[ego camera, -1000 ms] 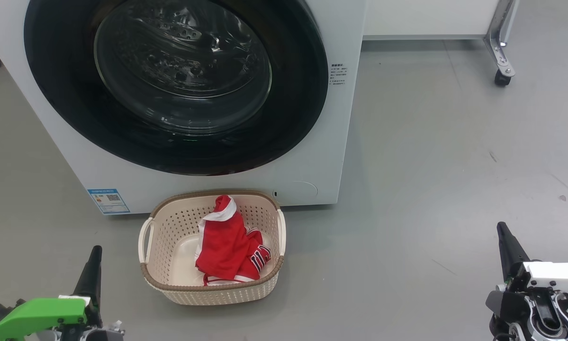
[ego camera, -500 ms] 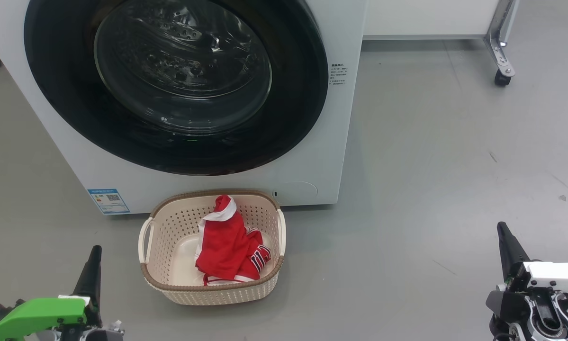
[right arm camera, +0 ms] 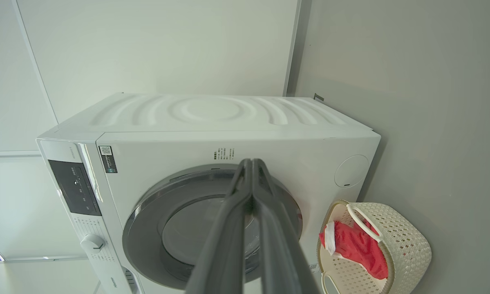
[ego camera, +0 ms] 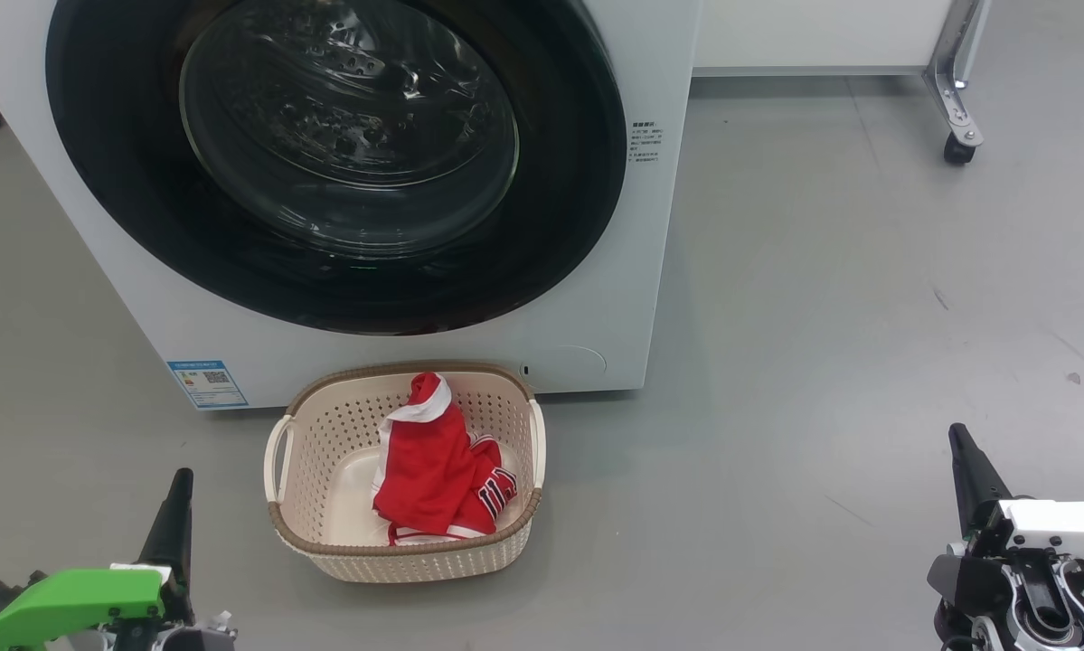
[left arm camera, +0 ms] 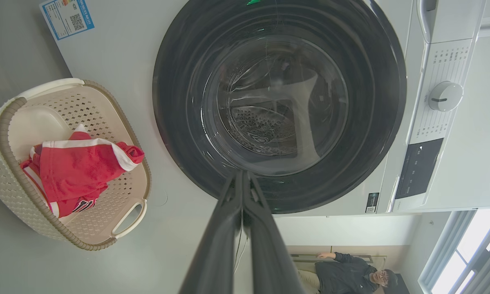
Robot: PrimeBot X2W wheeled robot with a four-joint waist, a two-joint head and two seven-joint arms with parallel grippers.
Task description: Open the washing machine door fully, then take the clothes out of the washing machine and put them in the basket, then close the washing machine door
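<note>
On the grey floor (ego camera: 822,362) below my head camera stands one washing machine (ego camera: 632,271), a smooth white box. Its one round washing machine door (ego camera: 108,199) is shut flush against the front: a wide glossy black rim around bulging clear glass, with the dimpled steel drum (ego camera: 352,90) behind it. One small blue label (ego camera: 205,383) sits low on the front. Just before the machine sits one basket (ego camera: 325,542), oval cream plastic with perforated walls, a brown woven-look rim and two pale loop handles (ego camera: 275,457). The clothes (ego camera: 428,479), one crumpled bright red piece with white trim and dark lettering, lie inside it. My left claw (ego camera: 183,479) at lower left and my right claw (ego camera: 959,438) at lower right each taper to a dark point, pressed together, empty, touching nothing, both apart from the basket.

Along my left wrist, two long dark fingers (left arm camera: 218,245) meet at their tips and grip nothing. The basket with the red fabric lies at the left; one round white dial (left arm camera: 445,96) sits on the panel; one person (left arm camera: 347,275) is at the bottom edge.

Along my right wrist, that claw is likewise closed and empty. The machine's side panel shows pressed wavy ridges, and the basket with the clothes sits at lower right.
</note>
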